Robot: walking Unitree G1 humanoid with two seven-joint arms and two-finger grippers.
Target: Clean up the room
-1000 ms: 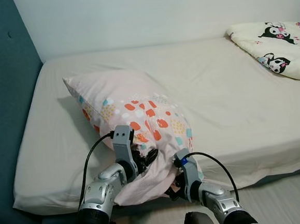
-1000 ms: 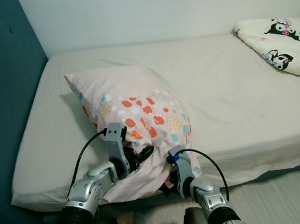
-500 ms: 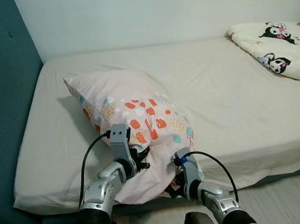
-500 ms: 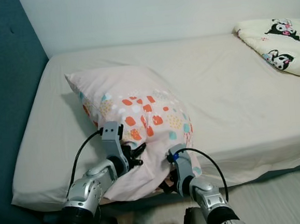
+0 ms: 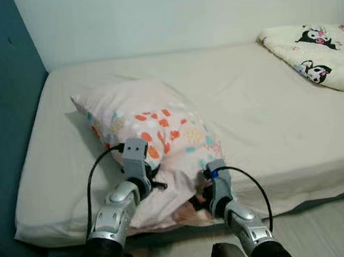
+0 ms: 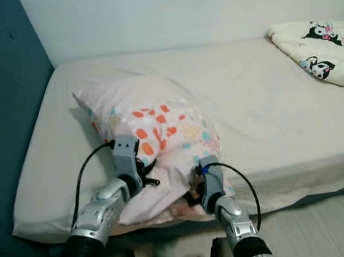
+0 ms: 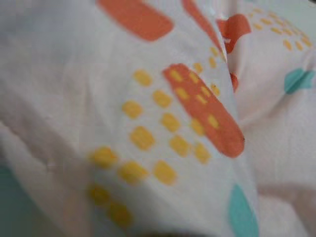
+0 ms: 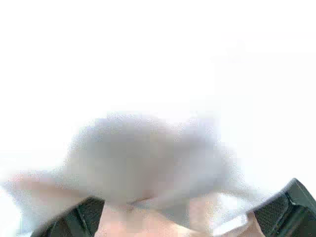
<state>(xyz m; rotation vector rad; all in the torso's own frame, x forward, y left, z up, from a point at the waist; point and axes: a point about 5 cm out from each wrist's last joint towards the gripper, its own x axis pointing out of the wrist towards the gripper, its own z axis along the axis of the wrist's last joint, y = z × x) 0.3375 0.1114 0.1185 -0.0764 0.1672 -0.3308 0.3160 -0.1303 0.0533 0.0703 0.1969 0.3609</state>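
Pink pillow (image 5: 155, 136) between both tools (image 5: 155, 180)

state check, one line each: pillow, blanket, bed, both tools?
pillow: lying on the bed near its front edge, near end bunched between the two tools.
blanket: folded, at the far right of the bed.
bed: sheet on, lightly wrinkled.
left tool: pressed into the pillow's near left side.
right tool: under the pillow's near right end.
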